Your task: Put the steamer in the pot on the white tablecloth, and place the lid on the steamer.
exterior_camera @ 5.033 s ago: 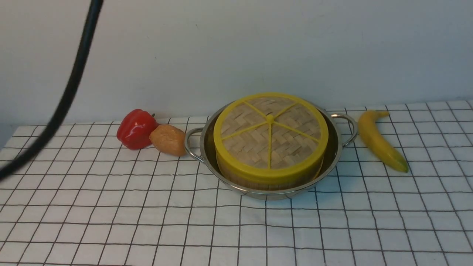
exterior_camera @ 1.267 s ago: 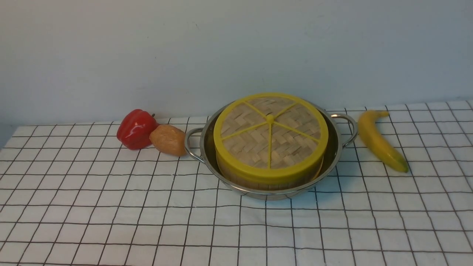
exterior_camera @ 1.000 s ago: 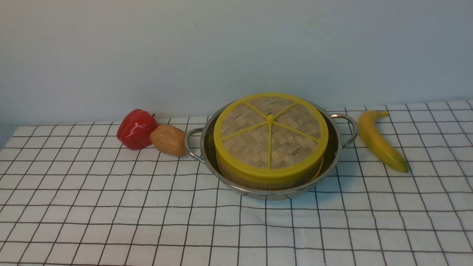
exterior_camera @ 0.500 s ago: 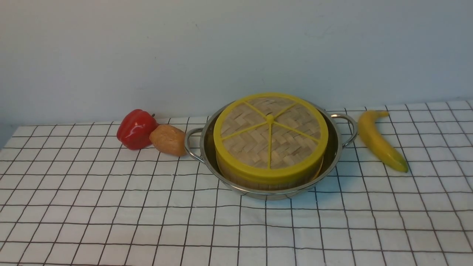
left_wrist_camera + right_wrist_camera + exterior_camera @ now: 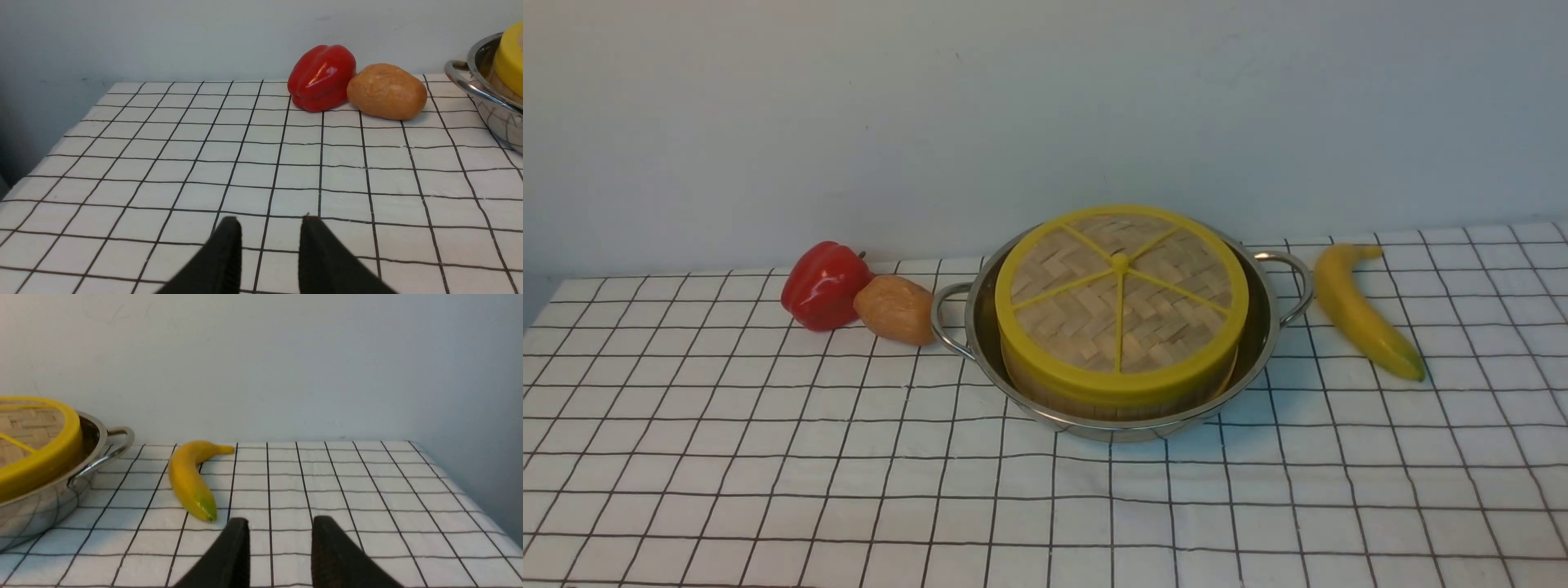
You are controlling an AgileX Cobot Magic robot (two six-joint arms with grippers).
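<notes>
White gridded tablecloth (image 5: 849,490) meets a pale wall (image 5: 1045,122); each end effector (image 5: 269,224) (image 5: 282,524) has its fingers spread.

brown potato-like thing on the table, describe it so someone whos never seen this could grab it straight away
Find the wide stainless-steel pot on the grid-patterned white tablecloth, then look just beyond its left loop handle. The lumpy, light-brown, potato-like item lies there, between that handle and the red bell pepper. Unlike the glossy pepper, it is a dull orange-brown and has no stem showing.
</notes>
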